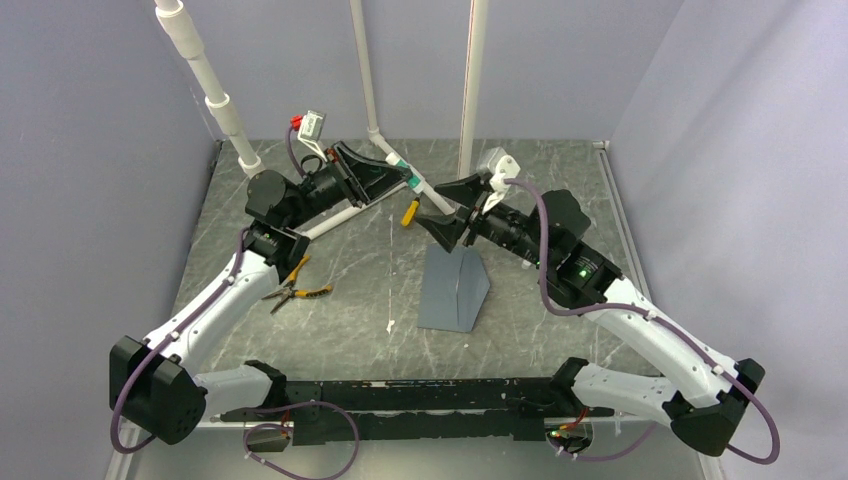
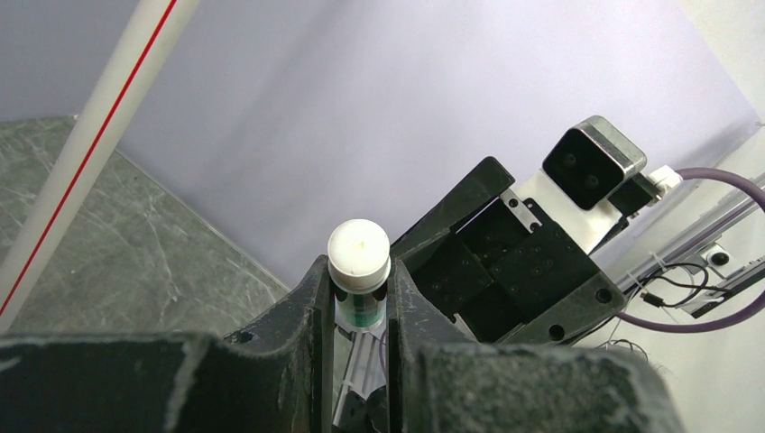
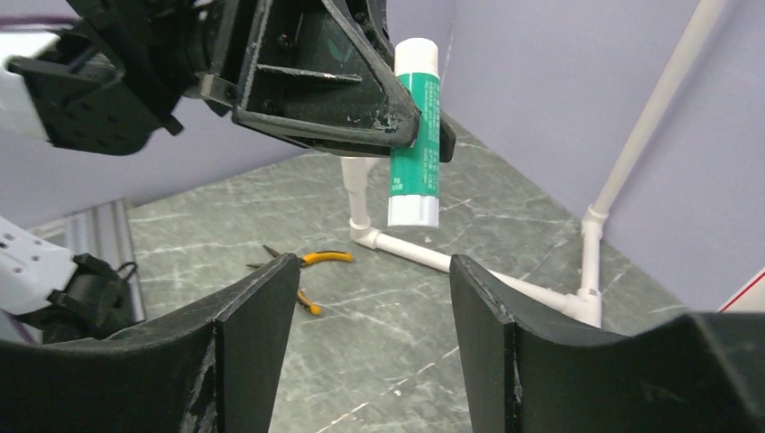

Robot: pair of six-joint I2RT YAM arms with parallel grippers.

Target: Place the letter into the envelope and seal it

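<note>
Now the left gripper [image 3: 404, 119] clamps the glue stick [image 3: 414, 180]; the right gripper [image 3: 374, 281] gapes open at its six o'clock. It should probably pinch the stick's white lower end squarely and pull straight.

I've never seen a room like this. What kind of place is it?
Probably a robot testing booth in a lab: two robot arms bolted to a small stone-patterned table, plain lilac walls close around it, and a white pipe frame at the back.
</note>
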